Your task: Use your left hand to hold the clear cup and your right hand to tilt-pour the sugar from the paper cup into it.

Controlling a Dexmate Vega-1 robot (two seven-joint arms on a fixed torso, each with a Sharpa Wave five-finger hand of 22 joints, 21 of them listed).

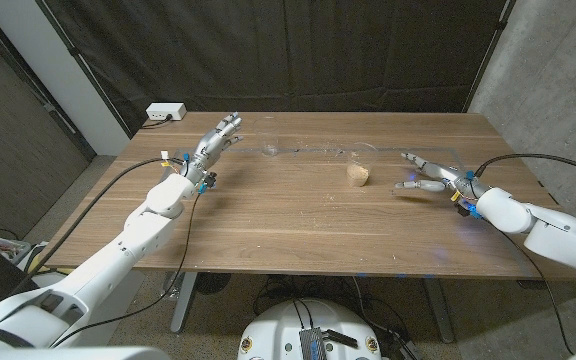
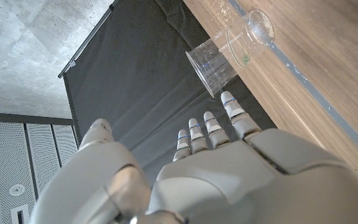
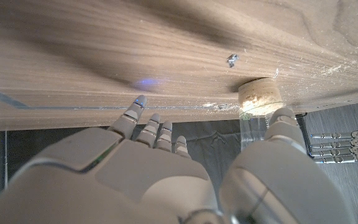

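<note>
Black curtains hang behind the wooden counter [image 1: 298, 210], where nothing is done yet. The released left hand [image 1: 218, 137] nears the clear plastic cup [image 1: 271, 148]; the right hand [image 1: 426, 175], fingers spread, grasps nothing beside the small brown paper cup [image 1: 358, 177].

Clear cup [image 1: 271, 148] faint, barely discernible in head view.

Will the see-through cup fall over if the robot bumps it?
Probably. The clear cup looks thin, empty and taller than wide, so it is likely light and tips easily. Its smooth wall may slip in the left hand, which is open near it.
</note>
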